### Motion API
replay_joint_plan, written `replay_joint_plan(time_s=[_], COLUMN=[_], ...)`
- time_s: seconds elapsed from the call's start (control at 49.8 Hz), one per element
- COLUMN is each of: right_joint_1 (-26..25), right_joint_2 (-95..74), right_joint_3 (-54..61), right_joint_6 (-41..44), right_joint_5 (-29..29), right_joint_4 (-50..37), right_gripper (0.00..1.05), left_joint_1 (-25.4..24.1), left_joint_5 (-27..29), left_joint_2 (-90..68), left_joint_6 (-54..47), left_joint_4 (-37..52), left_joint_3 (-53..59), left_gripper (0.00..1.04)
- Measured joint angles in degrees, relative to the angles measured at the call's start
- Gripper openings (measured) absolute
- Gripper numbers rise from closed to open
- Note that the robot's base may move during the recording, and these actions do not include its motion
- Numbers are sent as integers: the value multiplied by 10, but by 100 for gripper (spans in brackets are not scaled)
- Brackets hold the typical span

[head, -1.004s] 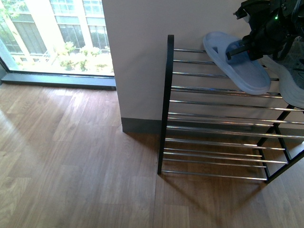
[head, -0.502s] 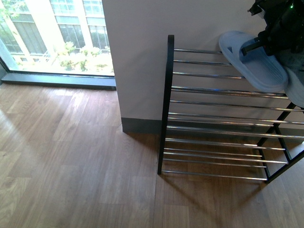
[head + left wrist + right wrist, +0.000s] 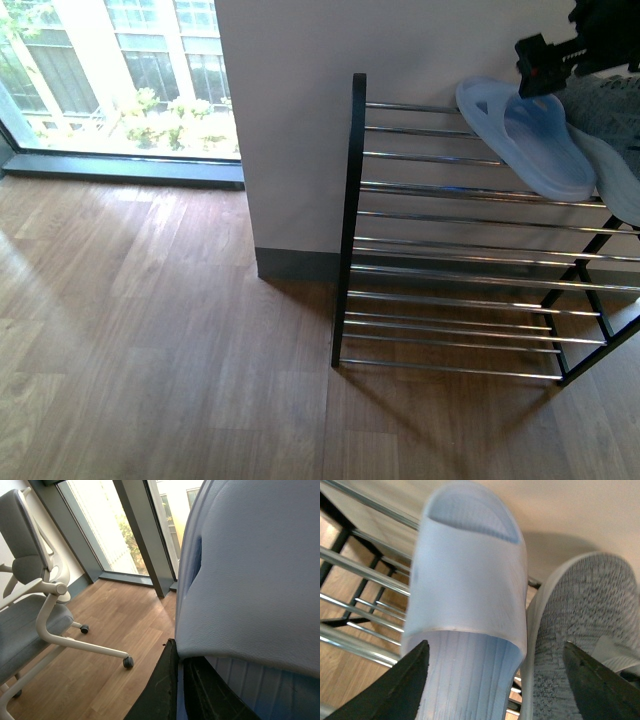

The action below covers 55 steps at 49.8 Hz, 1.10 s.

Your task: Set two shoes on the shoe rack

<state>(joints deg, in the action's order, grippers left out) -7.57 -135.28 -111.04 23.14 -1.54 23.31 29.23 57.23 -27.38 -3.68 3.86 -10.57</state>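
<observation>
We take the black metal-framed shoe rack [image 3: 358, 210] with thin silver bars as our reference. One pale blue rubber slide [image 3: 525, 135] lies on the top tier of this rack, toe toward the white wall behind the rack, resting across the silver bars. A grey knit sneaker with a white sole [image 3: 610, 150] lies on the same tier, just beside the slide on the side away from the rack's black end frame; in the right wrist view the sneaker [image 3: 582, 645] and the slide [image 3: 470, 600] appear to touch along their edges. Our right gripper [image 3: 545, 60] sits above the rack's top tier, over the slide; in the right wrist view its two black fingers [image 3: 400, 685] stand wide apart on either side of the slide, holding nothing. Our left gripper [image 3: 182, 680] is seen only in the left wrist view, where its dark fingers close on the edge of a second pale blue slide [image 3: 255, 575] that fills about the right half of the frame. A grey office chair [image 3: 30, 605] on castors stands on the wooden floor [image 3: 160, 340] in that view.
</observation>
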Motion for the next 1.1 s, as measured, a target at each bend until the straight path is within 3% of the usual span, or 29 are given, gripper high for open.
replay_joint_plan(time_s=[0.141,0.221,0.301,0.502,0.723,0.883,1.004,1.104], right_joint_1=[-8,-20,-42,-83,-122,-135,-119,-94], right_joint_2=[18,30,70,171,307,362,391,444], right_joint_3=[-47,-61,-38,71,272,405,548,645], right_joint_6=[90,160,254,266,196,126,-61,-156], right_joint_5=[32,38,65,125,166,191,194,178], right_joint_4=[41,26,-47,-172,-322,-381,-593,-671], right_gripper=[97,95,95,95,95,95,75,59], left_joint_1=[0,0,0,0,0,0,0,0], left_joint_5=[0,0,0,0,0,0,0,0], left_joint_2=[0,0,0,0,0,0,0,0], left_joint_6=[0,0,0,0,0,0,0,0], left_joint_4=[0,0,0,0,0,0,0,0], left_joint_3=[0,0,0,0,0,0,0,0], left_gripper=[2,2,2,2,2,2,2,2])
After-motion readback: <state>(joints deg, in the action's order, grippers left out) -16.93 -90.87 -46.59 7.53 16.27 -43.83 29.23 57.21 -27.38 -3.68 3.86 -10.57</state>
